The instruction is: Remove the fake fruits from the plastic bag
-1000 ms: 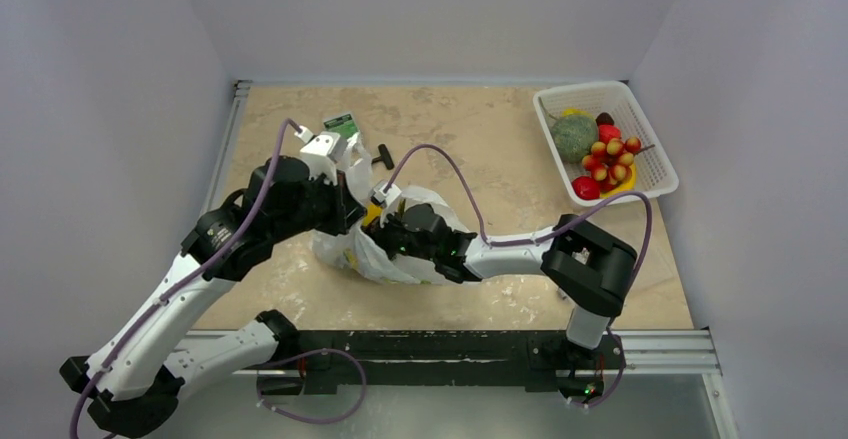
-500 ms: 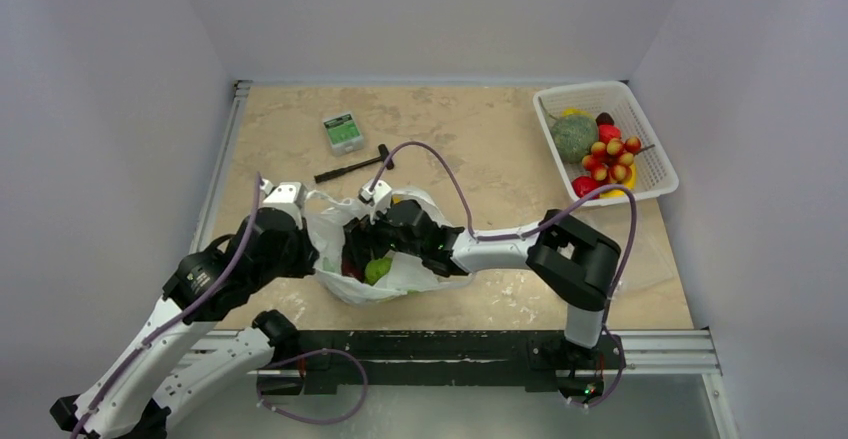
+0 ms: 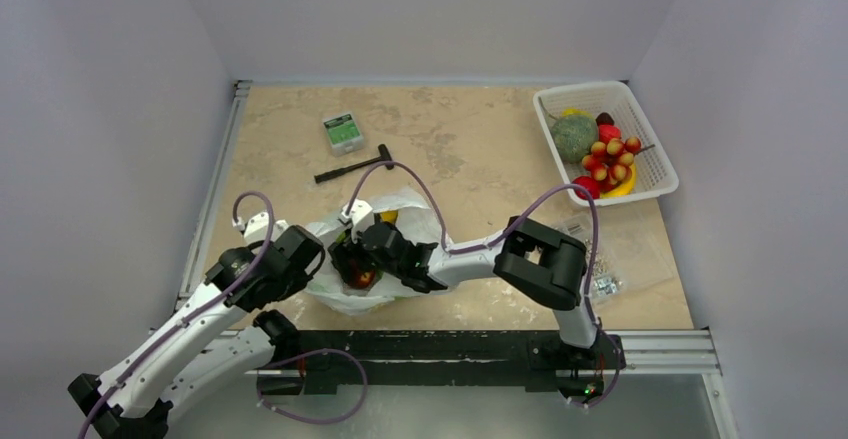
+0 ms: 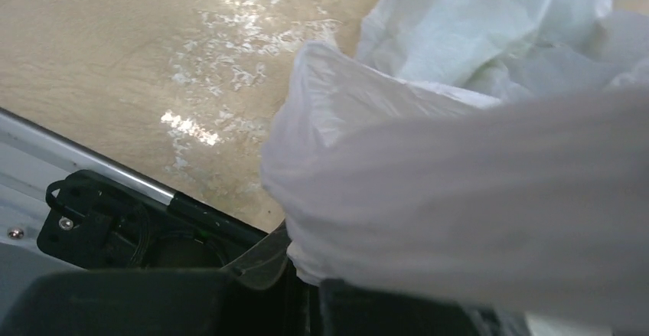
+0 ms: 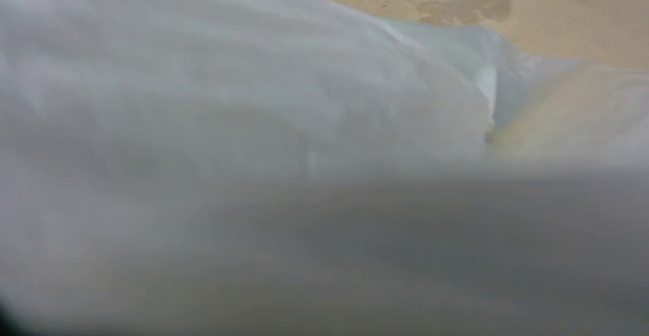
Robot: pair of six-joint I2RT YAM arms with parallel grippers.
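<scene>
bag (image 3: 410,209) sits near-left on table (image 3: 480,139), mouth up. left pincer (image 3: 315,261) clamped shut on its left rim. right pincer (image 3: 352,257) down inside the mouth, film hides it, can't tell width.

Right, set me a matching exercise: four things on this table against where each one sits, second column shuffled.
Things:
1. plastic bag
2. white basket
3. small green-topped box
4. black tool

Places:
A. far right corner, with fruits in it
B. lying between the box and the bag
C. near the front edge, left of centre
D. farthest back on the left half

Pairs: 1-C, 2-A, 3-D, 4-B
</scene>
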